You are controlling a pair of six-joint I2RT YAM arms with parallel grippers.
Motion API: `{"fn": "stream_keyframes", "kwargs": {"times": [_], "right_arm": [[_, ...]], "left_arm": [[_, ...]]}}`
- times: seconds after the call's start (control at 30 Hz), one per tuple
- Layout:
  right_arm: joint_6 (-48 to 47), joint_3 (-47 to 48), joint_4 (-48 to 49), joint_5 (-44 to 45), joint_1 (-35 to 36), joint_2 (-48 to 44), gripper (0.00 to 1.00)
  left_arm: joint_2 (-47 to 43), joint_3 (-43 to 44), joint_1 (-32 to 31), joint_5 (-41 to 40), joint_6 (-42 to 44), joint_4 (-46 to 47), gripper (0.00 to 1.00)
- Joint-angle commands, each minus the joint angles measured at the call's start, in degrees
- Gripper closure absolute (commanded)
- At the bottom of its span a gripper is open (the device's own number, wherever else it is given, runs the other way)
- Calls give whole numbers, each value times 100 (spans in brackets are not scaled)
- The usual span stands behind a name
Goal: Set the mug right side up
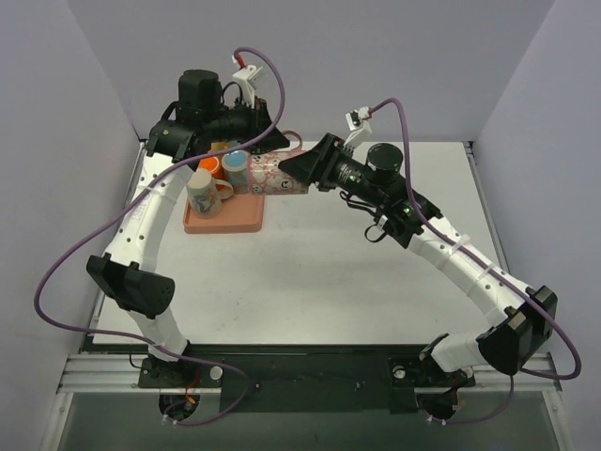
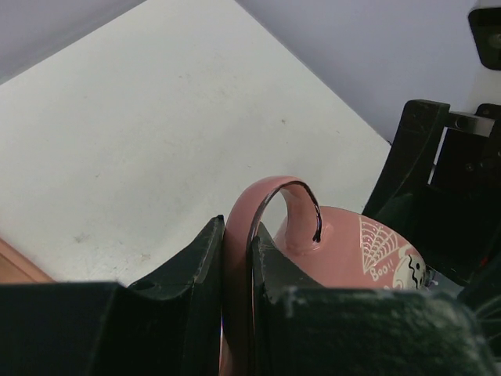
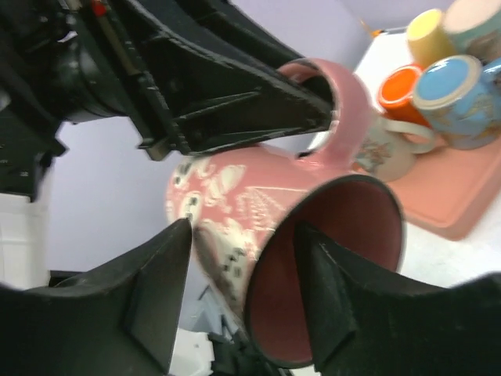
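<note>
Near the worktop's far-left corner the pink mug (image 3: 266, 196) hung on its side; the left gripper (image 2: 235, 274) pinched its handle (image 2: 274, 207) while the right gripper (image 3: 243, 258) straddled the rim, seemingly gripping, likely for a handover.

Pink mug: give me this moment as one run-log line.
pink mug on its side, off table | left gripper shut on handle | right gripper straddles rim, one finger inside | tray holds other mugs

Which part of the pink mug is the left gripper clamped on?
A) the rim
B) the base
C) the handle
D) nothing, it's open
C: in the left wrist view the left gripper has its fingers pinched on either side of the handle loop of the pink mug.
</note>
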Motion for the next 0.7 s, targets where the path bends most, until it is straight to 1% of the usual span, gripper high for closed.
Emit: {"fn": "stream_keyframes", "kwargs": {"times": [0.0,0.03,0.07,0.1,0.17,0.2,0.23,0.27,0.3,0.33,0.37,0.4,0.47,0.53,0.63,0.67], "right_arm": [[689,260,1157,-451,85,185,59],[769,296,1324,-573,102,281,75],[866,339,1369,-618,111,326,83],[876,366,1369,-662,111,370,100],[823,349,1160,-618,85,335,100],[597,314,1045,-566,76,300,100],[420,296,583,-409,50,187,100],[-51,296,-74,-294,41,125,100],[-274,374,-403,-49,41,2,100],[-885,419,-1207,92,58,-69,100],[-1178,506,-1650,424,41,-183,100],[-1538,489,-2150,602,41,-279,100],[-1943,384,-2732,1391,-47,-472,100],[-2190,200,-3154,1849,-214,-640,100],[-2480,-108,-3525,2255,-739,-755,100],[-2604,-117,-3874,2630,-959,-720,100]], "left_arm": [[-427,11,-18,317,-228,712,100],[-427,-15,-27,334,-246,729,100],[-453,-85,-36,334,-263,782,100],[-453,-121,-45,352,-263,808,100],[-453,-165,-27,378,-255,835,100],[-444,-174,-1,370,-246,809,100],[-444,-200,69,378,-254,809,100],[-427,-226,130,352,-255,783,83],[-409,-253,235,334,-281,765,74],[-392,-323,289,326,-298,765,55],[-392,-358,394,299,-290,747,45],[-383,-402,429,212,-281,686,31],[-357,-368,518,-42,60,476,18],[-330,-253,562,-375,298,265,18],[-321,-174,649,-711,562,28,16],[-313,-165,658,-1016,780,-43,16]]}}
